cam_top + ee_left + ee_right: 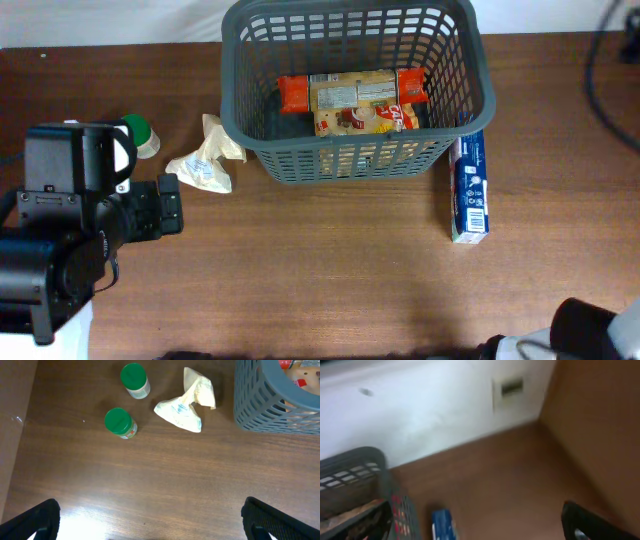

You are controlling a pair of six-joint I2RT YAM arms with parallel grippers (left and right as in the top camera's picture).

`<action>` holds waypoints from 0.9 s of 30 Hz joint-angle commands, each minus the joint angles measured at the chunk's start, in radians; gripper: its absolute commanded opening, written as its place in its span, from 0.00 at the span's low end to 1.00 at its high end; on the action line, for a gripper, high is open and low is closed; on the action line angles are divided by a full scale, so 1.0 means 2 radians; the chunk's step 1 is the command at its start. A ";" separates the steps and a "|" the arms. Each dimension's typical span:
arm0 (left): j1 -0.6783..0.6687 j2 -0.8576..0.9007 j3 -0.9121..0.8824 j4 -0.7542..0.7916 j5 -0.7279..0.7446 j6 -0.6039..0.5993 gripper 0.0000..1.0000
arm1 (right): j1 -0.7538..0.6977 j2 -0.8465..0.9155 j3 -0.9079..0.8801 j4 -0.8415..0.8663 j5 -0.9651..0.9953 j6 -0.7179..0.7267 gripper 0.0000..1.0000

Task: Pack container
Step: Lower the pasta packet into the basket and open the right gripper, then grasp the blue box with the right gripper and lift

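Note:
The container [352,150], a dark grey slotted basket, stands at the back middle of the table. A red and tan food packet [352,92] lies in it, over another packet [365,120]. The basket's corner [270,405] also shows in the left wrist view, and its rim [355,460] in the blurred right wrist view. My left gripper [157,525] is open over bare wood, far left of the container. The right gripper [475,527] is open too, with nothing between its fingers. Both arms show overhead, the left one at the left side, the right one at the front right corner.
A blue box [470,190] lies on the table against the container's right side, also seen as the blue box [444,525]. A crumpled cream bag [185,407] and two green-lidded jars [134,380] [120,422] sit left of the container. A white wall [420,410] rises behind.

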 commanded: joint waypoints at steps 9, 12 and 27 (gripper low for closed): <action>0.003 0.000 -0.002 0.001 -0.003 0.001 0.99 | 0.011 0.089 -0.326 0.035 -0.134 0.004 0.94; 0.003 0.000 -0.002 0.001 -0.003 0.001 0.99 | 0.034 0.095 -0.398 0.074 -0.143 -0.017 0.95; 0.003 0.000 -0.002 0.001 -0.003 0.001 0.99 | 0.084 0.095 -0.592 0.245 -0.152 -0.021 0.79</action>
